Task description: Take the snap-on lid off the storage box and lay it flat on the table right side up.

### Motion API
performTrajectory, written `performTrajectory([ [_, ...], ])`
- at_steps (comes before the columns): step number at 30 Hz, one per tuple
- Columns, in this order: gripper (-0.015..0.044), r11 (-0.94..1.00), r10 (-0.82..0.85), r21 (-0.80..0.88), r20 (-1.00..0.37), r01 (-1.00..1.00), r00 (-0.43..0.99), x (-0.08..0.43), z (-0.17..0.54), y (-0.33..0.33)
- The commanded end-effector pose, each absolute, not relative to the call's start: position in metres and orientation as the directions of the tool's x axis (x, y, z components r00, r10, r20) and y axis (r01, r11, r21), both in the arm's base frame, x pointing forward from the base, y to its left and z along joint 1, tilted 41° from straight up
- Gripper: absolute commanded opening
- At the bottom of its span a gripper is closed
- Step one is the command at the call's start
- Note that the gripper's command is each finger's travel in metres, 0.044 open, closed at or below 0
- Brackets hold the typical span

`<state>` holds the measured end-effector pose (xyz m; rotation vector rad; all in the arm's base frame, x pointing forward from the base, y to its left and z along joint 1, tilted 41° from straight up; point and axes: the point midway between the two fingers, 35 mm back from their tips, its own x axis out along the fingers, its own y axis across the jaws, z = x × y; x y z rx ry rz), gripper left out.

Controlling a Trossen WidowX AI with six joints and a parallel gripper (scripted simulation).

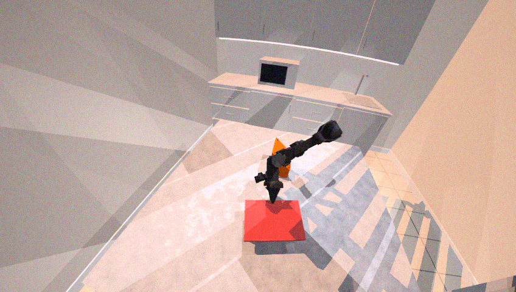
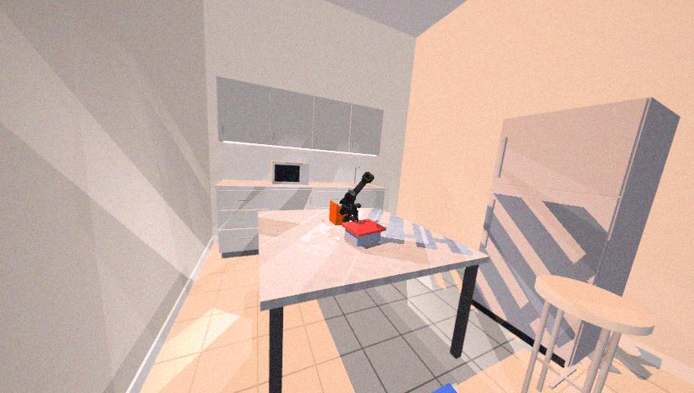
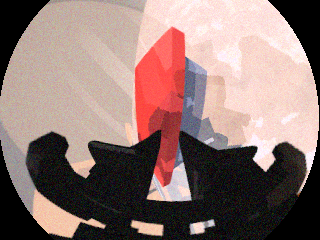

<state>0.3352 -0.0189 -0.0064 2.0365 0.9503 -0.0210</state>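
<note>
The red lid [image 1: 271, 224] [image 2: 365, 227] [image 3: 152, 82] lies over the top of the blue-grey storage box [image 1: 273, 247] [image 2: 362, 238] [image 3: 196, 90], right side up and roughly level. I see no clear gap between lid and box. The box stands on the table [image 1: 213, 220] [image 2: 301, 273]. My gripper [image 1: 272, 201] [image 2: 352, 220] [image 3: 170, 134] is shut on the lid's edge at the side nearest the arm's base, with one finger on each face in the wrist view. The box's wall behind the fingers is partly hidden.
An orange upright panel [image 1: 277, 146] [image 2: 334, 213] stands beside the arm at the back of the table, partly hidden by the arm. A round stool [image 2: 594, 301] stands on the floor off the table's right side, near a tall cabinet [image 2: 570, 146].
</note>
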Motion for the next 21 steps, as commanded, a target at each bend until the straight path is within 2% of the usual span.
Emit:
performTrajectory([
  [1, 0.0000, -0.336, 0.614, 0.699, -0.346, 0.631, 0.710, 0.336, -0.007, -0.019],
  [21, 0.0000, -0.336, 0.612, 0.696, -0.350, 0.634, 0.709, 0.339, 0.012, -0.033],
])
